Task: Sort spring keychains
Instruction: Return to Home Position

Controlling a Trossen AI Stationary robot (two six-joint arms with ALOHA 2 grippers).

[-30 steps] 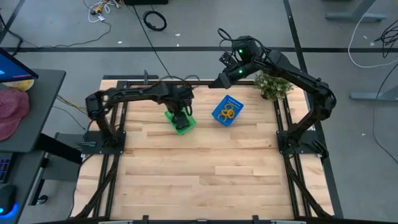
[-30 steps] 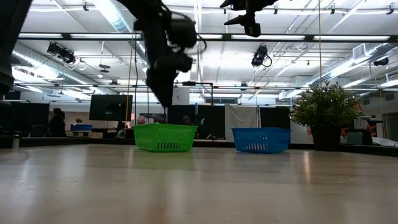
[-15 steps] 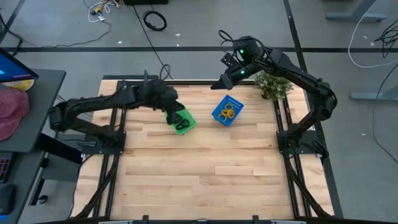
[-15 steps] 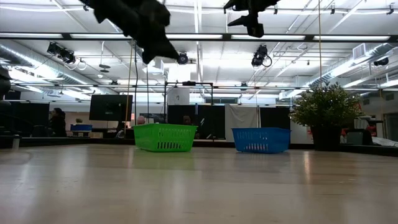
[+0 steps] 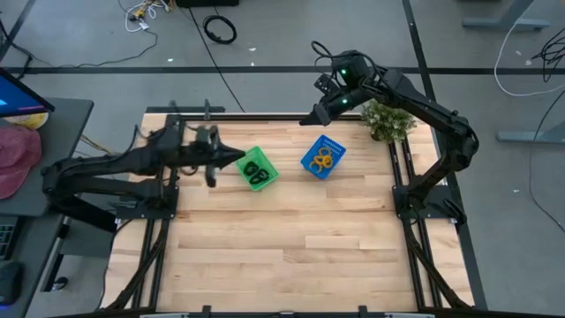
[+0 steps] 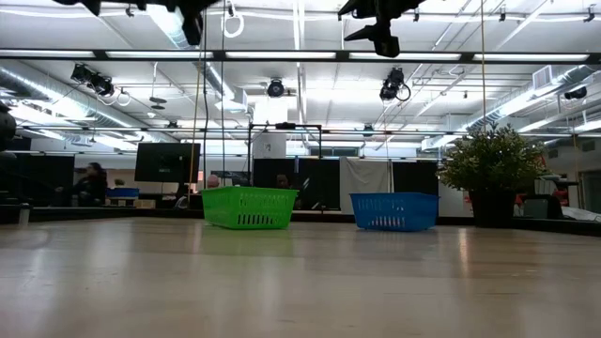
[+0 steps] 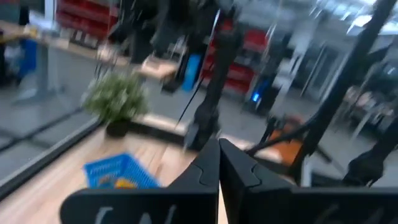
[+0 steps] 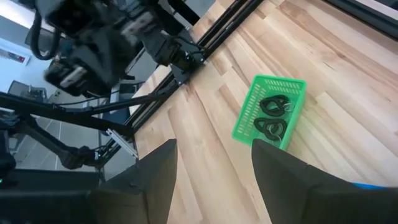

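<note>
Two black spring keychains (image 8: 272, 117) lie in the green basket (image 5: 257, 169). Orange ones (image 5: 323, 160) lie in the blue basket (image 5: 321, 157), which stands to the right of the green one. Both baskets rest flat on the table's far half. My left gripper (image 5: 236, 160) is shut and empty, raised above the table just left of the green basket; its fingers meet (image 7: 219, 163) in the left wrist view. My right gripper (image 5: 310, 116) hangs open and empty high over the far edge, behind the blue basket, with its fingers (image 8: 158, 171) standing apart.
A small potted plant (image 5: 387, 120) stands at the table's far right corner. The wooden tabletop (image 5: 291, 238) stretches bare from the baskets to the near edge. Dark frame rails (image 5: 168, 194) run along the left and right sides.
My left gripper has risen from over the green basket and drawn back toward the table's left edge, tipping from pointing down to nearly level. The black keychains, hidden under it before, now show in the green basket.
</note>
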